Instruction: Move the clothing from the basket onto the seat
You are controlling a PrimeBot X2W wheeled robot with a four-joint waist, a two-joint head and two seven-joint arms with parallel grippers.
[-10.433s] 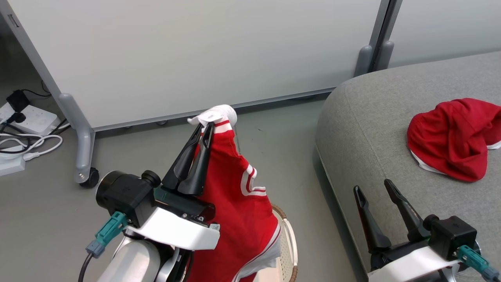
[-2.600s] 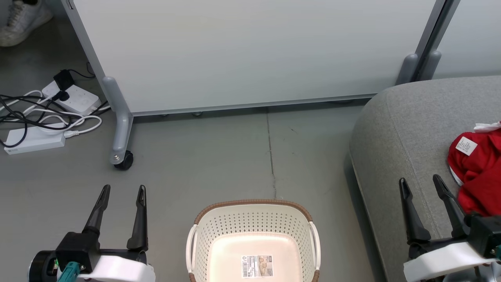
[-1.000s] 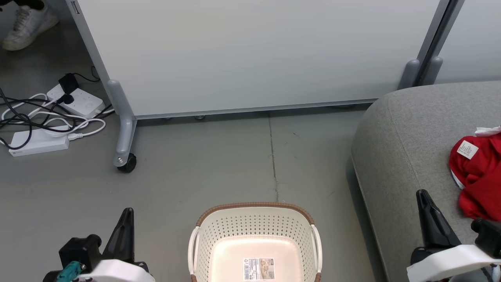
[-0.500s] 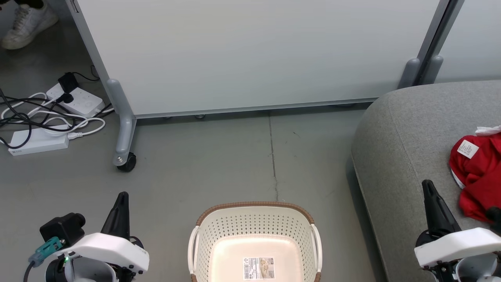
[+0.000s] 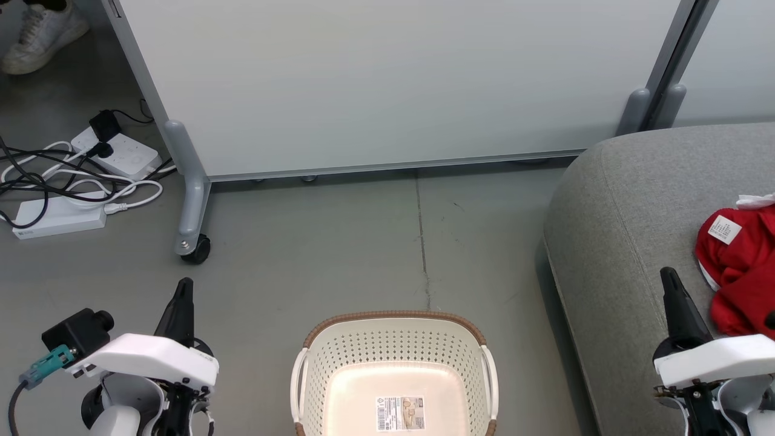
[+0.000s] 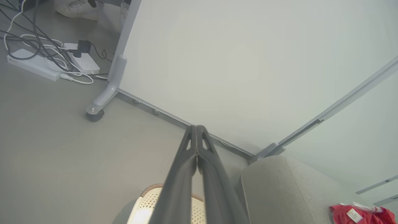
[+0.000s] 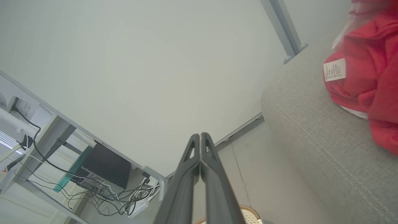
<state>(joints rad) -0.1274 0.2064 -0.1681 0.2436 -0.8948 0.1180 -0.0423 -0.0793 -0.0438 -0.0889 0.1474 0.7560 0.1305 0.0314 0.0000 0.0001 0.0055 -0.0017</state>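
Observation:
The cream basket (image 5: pixel 393 348) stands on the floor at the bottom centre, holding nothing but the label sticker (image 5: pixel 399 413) on its bottom. Red clothing (image 5: pixel 738 266) with a white tag lies bunched on the grey seat (image 5: pixel 629 218) at the right; the right wrist view has the clothing (image 7: pixel 367 77) on the seat (image 7: pixel 311 124) too. My left gripper (image 5: pixel 183 287) is shut and empty, left of the basket, with its fingers (image 6: pixel 196 146) pressed together. My right gripper (image 5: pixel 668 277) is shut and empty over the seat's front edge, just left of the clothing, its fingers (image 7: pixel 200 146) closed.
A white partition panel (image 5: pixel 387 85) on grey castor legs (image 5: pixel 192 242) stands behind the basket. Power strips and tangled cables (image 5: pixel 66 181) lie on the floor at the far left. A person's white shoe (image 5: pixel 36 33) shows at the top left corner.
Both arms have rolled at the wrist, so each white wrist housing now faces up. Both grippers are now shut. Basket has not moved; the red clothing my left gripper held over it is gone from there.

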